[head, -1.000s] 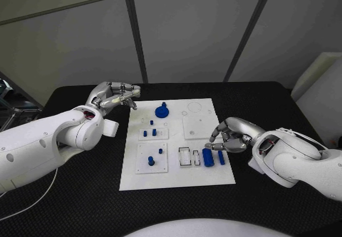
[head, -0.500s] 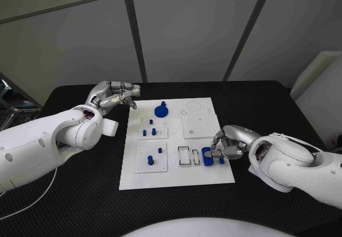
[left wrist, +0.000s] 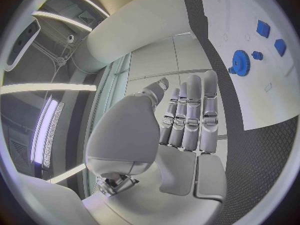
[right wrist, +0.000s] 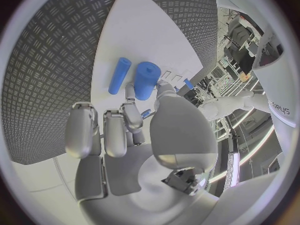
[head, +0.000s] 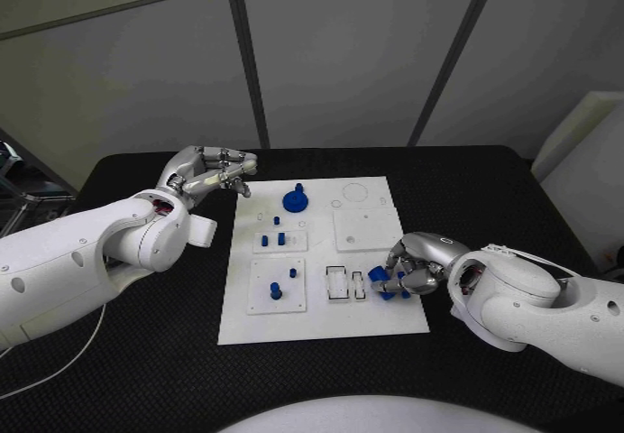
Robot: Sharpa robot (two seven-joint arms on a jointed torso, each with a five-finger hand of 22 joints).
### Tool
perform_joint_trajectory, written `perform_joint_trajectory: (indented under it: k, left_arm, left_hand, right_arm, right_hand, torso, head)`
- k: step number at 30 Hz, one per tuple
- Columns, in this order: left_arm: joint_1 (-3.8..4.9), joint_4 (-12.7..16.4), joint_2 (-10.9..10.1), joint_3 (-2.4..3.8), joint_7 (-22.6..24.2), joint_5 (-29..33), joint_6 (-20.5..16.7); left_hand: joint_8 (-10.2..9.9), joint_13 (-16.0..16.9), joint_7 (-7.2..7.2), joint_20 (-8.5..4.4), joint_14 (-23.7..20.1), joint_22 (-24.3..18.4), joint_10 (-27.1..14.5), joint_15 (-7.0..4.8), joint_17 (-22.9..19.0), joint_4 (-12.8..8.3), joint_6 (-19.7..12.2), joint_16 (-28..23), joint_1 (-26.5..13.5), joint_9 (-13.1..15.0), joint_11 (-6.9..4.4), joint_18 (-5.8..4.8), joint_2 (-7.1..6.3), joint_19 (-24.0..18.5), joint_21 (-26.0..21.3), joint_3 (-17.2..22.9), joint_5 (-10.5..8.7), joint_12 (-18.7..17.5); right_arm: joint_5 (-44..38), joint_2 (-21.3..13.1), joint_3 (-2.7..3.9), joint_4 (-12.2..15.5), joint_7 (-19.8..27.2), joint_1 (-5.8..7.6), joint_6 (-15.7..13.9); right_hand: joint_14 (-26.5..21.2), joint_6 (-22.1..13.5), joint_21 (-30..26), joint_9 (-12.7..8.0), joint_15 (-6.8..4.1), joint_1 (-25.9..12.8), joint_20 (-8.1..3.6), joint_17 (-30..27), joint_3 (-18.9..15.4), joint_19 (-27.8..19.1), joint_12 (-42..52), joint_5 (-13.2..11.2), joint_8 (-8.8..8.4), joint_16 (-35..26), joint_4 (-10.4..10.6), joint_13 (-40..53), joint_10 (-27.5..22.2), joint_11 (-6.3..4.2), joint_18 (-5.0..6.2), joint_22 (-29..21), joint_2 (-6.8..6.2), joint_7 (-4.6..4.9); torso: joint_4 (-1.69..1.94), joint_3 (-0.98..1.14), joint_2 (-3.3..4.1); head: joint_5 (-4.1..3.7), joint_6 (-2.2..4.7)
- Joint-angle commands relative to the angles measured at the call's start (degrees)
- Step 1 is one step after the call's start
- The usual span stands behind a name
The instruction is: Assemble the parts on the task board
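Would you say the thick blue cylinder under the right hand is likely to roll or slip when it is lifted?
Probably apt to roll: the thick blue cylinder lies on its side on the task board. It looks rigid and smooth, so it may slip between the right hand's metal fingertips. Likely light, being small plastic.

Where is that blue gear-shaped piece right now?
In the head view, the blue gear stands at the far end of the task board, nearest the left hand, which hovers beside the board's far left corner.

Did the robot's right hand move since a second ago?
Yes. The right hand slid down the task board, from beside the square plate to the two blue cylinders near the board's right edge.
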Motion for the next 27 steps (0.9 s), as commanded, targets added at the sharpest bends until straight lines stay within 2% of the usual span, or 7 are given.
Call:
perform_joint_trajectory:
  k: [1,7,9,13,19,24,27]
  left_arm:
    - [0.08,0.1,0.1,0.04,0.2,0.1,0.4]
    - [0.08,0.1,0.0,0.04,0.1,0.1,0.3]
    - [0.08,0.1,0.0,0.04,0.1,0.1,0.3]
    - [0.08,0.1,0.1,0.04,0.1,0.1,0.3]
    - [0.08,0.0,0.0,0.04,0.1,0.1,0.4]
    - [0.07,0.0,0.0,0.04,0.1,0.1,0.4]
    - [0.07,0.0,0.0,0.04,0.1,0.1,0.4]
  left_hand:
    - [-0.2,-0.1,0.10,0.26,-0.2,-0.1,-0.3,0.11,-0.1,-0.3,-0.3,-0.2,0.4,0.1,0.13,0.65,0.04,0.1,-0.3,0.1,0.07,-0.2]
    - [-0.2,-0.1,0.10,0.27,-0.2,-0.1,-0.3,0.12,-0.1,-0.2,-0.3,-0.2,0.4,0.1,0.13,0.65,0.09,0.1,-0.3,0.0,0.08,-0.2]
    - [-0.2,-0.1,0.10,0.27,-0.2,-0.1,-0.3,0.12,-0.1,-0.2,-0.3,-0.2,0.4,0.1,0.13,0.65,0.09,0.1,-0.3,0.0,0.08,-0.2]
    - [-0.2,-0.1,0.10,0.27,-0.3,-0.1,-0.3,0.12,-0.1,-0.2,-0.3,-0.2,0.4,0.1,0.13,0.65,0.10,0.1,-0.3,0.0,0.08,-0.2]
    - [-0.2,-0.1,0.10,0.27,-0.3,-0.1,-0.3,0.12,-0.1,-0.2,-0.3,-0.2,0.4,0.1,0.13,0.65,0.10,0.1,-0.3,0.0,0.08,-0.2]
    - [-0.2,-0.1,0.10,0.27,-0.3,-0.1,-0.3,0.12,-0.1,-0.2,-0.3,-0.2,0.4,0.1,0.13,0.65,0.10,0.1,-0.3,0.0,0.08,-0.2]
    - [-0.2,-0.1,0.10,0.27,-0.3,-0.1,-0.3,0.12,-0.1,-0.2,-0.3,-0.2,0.4,0.1,0.13,0.65,0.10,0.1,-0.3,0.0,0.08,-0.2]
  right_arm:
    - [-1.7,0.3,-0.04,-0.3,-1.2,-0.19,2.1]
    - [-1.8,1.0,-0.05,-0.9,-1.5,-0.42,2.7]
    - [-1.8,1.1,-0.06,-0.9,-1.4,-0.45,2.4]
    - [-1.8,1.2,-0.06,-0.8,-1.5,-0.50,1.0]
    - [-1.7,1.0,-0.06,-0.2,-2.0,-0.53,-2.3]
    - [-0.7,0.5,-0.04,1.1,-1.4,-0.53,-7.3]
    - [0.2,0.1,-0.03,2.1,-0.9,-0.51,-9.7]
  right_hand:
    - [3.3,-0.4,0.4,0.0,0.40,-0.5,0.08,0.6,-0.4,0.2,-0.2,-0.1,0.46,0.3,0.0,0.0,-0.5,-0.04,-1.16,0.1,-0.01,-0.10]
    - [3.3,-0.3,0.5,0.6,0.29,0.2,0.01,0.8,-0.4,0.2,-0.1,-0.1,1.29,0.4,-0.2,0.4,-0.3,-0.21,-1.20,0.4,0.76,-0.29]
    - [3.3,-0.4,0.6,0.7,0.26,0.5,-0.01,0.9,-0.3,0.3,0.0,0.0,1.49,0.4,-0.2,0.6,-0.2,-0.24,-1.23,0.5,1.02,-0.33]
    - [3.4,-0.2,1.0,1.3,0.10,1.5,-0.14,1.4,0.0,0.5,0.5,0.3,2.35,0.7,-0.3,1.6,0.4,-0.44,-1.35,1.2,2.45,-0.56]
    - [3.5,0.2,1.6,2.0,-0.20,3.8,-0.39,2.2,0.7,0.8,0.9,1.4,3.53,1.1,-0.5,2.4,1.0,-0.81,-1.51,2.1,4.39,-0.95]
    - [3.6,0.3,1.8,2.3,-0.31,4.3,-0.52,2.7,0.7,1.0,1.0,2.2,3.97,1.4,-0.3,2.8,1.3,-0.94,-1.59,2.5,5.10,-1.09]
    - [3.7,0.4,1.9,2.4,-0.35,4.3,-0.55,3.0,0.7,1.0,1.1,2.4,4.12,1.6,-0.3,3.0,1.5,-0.99,-1.61,2.6,5.24,-1.15]
  torso:
    - [0.06,-0.02,0.03]
    - [0.06,-0.10,-0.02]
    - [0.04,-0.06,0.02]
    - [-0.02,-0.02,0.00]
    - [-0.03,-0.02,0.02]
    - [-0.02,-0.02,-0.01]
    - [0.00,-0.10,-0.07]
  head:
    - [0.14,-0.15]
    - [0.20,-0.26]
    - [0.28,-0.31]
    - [0.32,-0.34]
    - [0.38,-0.47]
    - [0.41,-0.45]
    - [0.34,-0.47]
